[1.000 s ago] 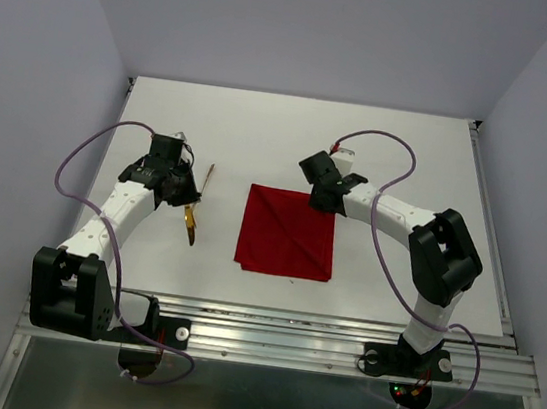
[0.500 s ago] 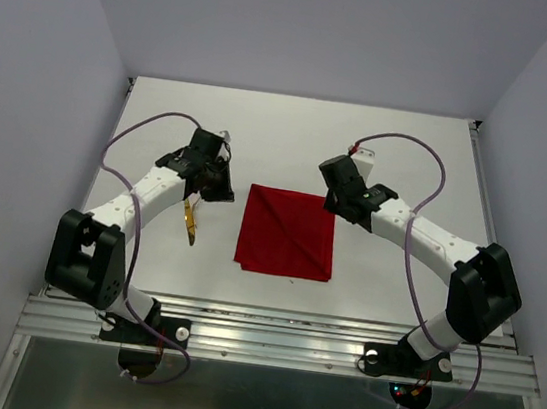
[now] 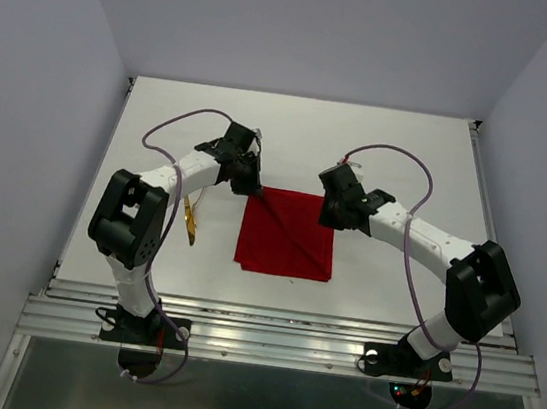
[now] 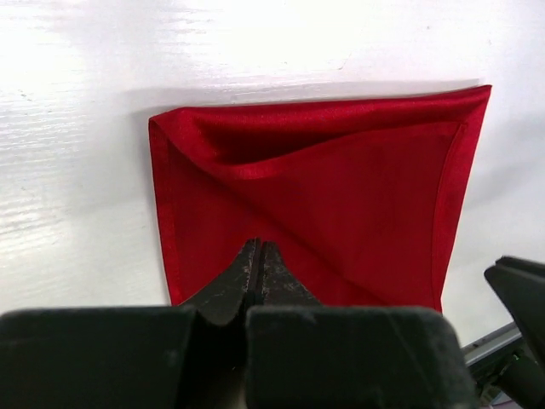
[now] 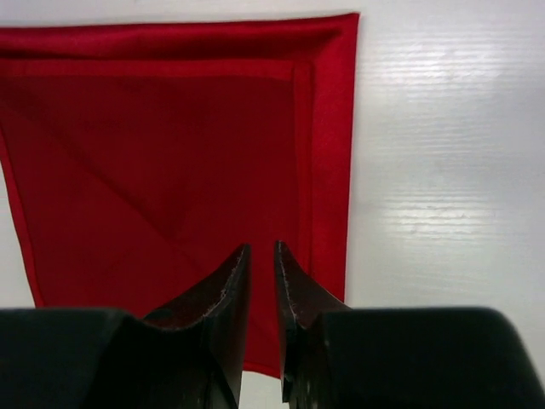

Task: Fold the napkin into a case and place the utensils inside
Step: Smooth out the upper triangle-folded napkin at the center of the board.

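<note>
Shows the napkin (image 3: pixel 287 233) spread flat ahead of and under both tools, with the left gripper (image 4: pixel 260 256) closed tight, tips above the cloth near one corner, and the right gripper (image 5: pixel 261 249) narrowly parted over the neighbouring corner, neither nearer

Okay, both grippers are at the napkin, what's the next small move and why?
Probably move the right gripper toward the near right corner of the napkin. Its jaws stand slightly apart over the cloth, while the left gripper is shut above the cloth near the far left corner. With the near right corner pinched, the near edge could be folded over.
</note>
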`<state>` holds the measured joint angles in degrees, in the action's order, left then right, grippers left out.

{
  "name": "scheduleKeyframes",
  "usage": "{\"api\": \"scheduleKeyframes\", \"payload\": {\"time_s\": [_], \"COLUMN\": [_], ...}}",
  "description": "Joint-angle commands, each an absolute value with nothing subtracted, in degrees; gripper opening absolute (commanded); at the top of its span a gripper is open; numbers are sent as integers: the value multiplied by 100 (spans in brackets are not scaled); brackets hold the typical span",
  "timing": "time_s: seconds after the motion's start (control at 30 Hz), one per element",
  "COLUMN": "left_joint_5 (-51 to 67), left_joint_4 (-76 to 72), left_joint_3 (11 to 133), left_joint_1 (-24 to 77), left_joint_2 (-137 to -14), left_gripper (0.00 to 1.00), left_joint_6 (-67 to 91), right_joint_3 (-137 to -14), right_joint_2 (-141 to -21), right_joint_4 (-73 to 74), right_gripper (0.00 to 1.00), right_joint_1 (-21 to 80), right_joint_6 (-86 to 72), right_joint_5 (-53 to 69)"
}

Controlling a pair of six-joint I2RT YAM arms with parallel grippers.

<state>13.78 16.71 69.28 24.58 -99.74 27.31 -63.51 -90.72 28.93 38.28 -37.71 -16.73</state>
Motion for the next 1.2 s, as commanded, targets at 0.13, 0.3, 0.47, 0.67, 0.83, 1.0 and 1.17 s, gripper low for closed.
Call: {"api": "scheduleKeyframes", "payload": {"time_s": [0.13, 0.3, 0.47, 0.67, 0.83, 1.0, 1.17], "left_joint_5": [1450, 1380, 1310, 1283, 1283, 1248, 1213], "left_joint_4": [1556, 1626, 1714, 1740, 1775, 1907, 1863], "left_joint_3": [7426, 7690, 7805, 7822, 7796, 7708, 7287], "left_joint_1": [2479, 2479, 2479, 2479, 2479, 2479, 2479], "left_joint_2": [-10493, -10766, -10907, -10978, -10855, -10609, -10319], "left_gripper": [0, 0, 0, 0, 0, 0, 0], "left_joint_6": [2663, 2610, 2549, 2531, 2522, 2514, 2505], "right_joint_3": [-6056, -5898, -5704, -5590, -5458, -5502, -5546], "right_joint_2": [-8499, -8595, -8745, -8912, -8947, -9061, -9114], "right_joint_4": [3278, 3349, 3173, 3146, 3208, 3419, 3428], "right_gripper": [22, 22, 21, 21, 21, 21, 22], "right_joint_1": [4174, 4587, 4764, 4764, 4764, 4764, 4764], "right_joint_6": [-3972, -4289, -4605, -4702, -4737, -4746, -4702], "right_joint_5": [-1046, -1178, -1248, -1380, -1616, -2187, -2593]}}
